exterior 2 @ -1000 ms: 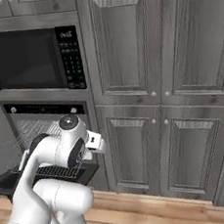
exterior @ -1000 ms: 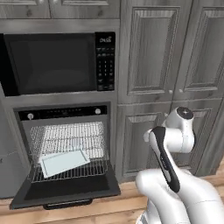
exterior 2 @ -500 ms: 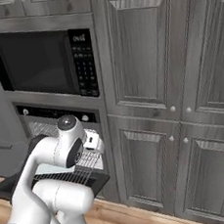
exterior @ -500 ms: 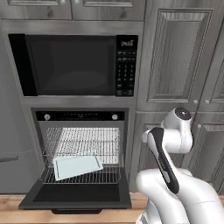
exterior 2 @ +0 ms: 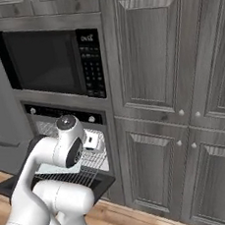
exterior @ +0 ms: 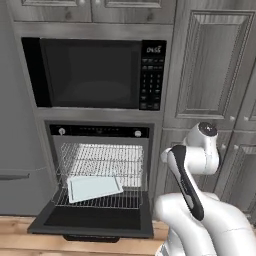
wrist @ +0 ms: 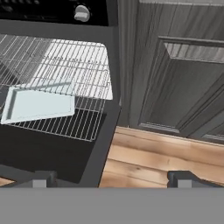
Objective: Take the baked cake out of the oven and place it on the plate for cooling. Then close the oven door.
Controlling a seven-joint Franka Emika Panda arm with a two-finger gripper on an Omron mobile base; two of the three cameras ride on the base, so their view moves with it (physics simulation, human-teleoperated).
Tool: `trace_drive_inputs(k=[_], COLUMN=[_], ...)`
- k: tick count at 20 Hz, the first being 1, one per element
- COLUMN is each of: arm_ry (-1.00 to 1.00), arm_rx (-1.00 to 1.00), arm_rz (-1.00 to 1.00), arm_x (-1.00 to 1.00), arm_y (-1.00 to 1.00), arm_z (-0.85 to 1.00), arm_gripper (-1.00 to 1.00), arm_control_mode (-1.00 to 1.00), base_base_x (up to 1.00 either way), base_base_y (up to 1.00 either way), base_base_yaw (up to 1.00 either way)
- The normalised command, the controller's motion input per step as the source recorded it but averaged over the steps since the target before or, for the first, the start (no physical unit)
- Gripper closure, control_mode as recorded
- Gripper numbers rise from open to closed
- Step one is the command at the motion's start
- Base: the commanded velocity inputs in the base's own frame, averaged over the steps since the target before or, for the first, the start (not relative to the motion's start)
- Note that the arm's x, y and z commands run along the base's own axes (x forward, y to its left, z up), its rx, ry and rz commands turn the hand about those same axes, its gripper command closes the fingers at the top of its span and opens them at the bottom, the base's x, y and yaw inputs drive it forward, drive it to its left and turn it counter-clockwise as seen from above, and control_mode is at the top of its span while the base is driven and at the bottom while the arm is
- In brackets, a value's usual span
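The black oven stands open below the microwave, its oven door dropped flat. Silver wire racks fill the cavity, and a pale square tray lies on the lower one. The baked cake and the plate are out of view. In the hand view my gripper is open with nothing between its fingertips. It hangs over the right edge of the oven door, looking down at the tray and the rack. From the right base view, my hand is in front of the oven's right side.
A black microwave with a keypad sits above the oven. Tall grey cabinet doors run to the right of it. Wooden floor lies below the cabinets. A grey appliance front stands left of the oven.
The whole picture has shifted: the base has driven, so the oven and microwave now sit further right in both base views. The gripper stays open.
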Motion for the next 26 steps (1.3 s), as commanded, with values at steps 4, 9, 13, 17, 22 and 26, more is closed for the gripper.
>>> trace_drive_inputs(k=[4,9,13,17,22,26], arm_ry=[0.0,0.0,0.0,0.0,0.0,0.0], arm_rx=[0.0,0.0,0.0,0.0,0.0,0.0], arm_rz=[0.0,0.0,0.0,0.0,0.0,0.0], arm_x=[0.0,0.0,0.0,0.0,0.0,0.0], arm_y=[0.0,0.0,0.0,0.0,0.0,0.0], arm_z=[0.0,0.0,0.0,0.0,0.0,0.0], arm_gripper=[-1.0,-1.0,-1.0,-1.0,-1.0,-1.0], arm_control_mode=[1.0,1.0,1.0,1.0,1.0,1.0], base_base_x=[0.03,0.0,0.0,0.07,0.22,0.29], base_base_y=[-0.34,-0.45,-0.53,-0.32,-0.23,-0.41], base_base_yaw=[0.28,0.34,0.25,0.23,0.22,0.2])
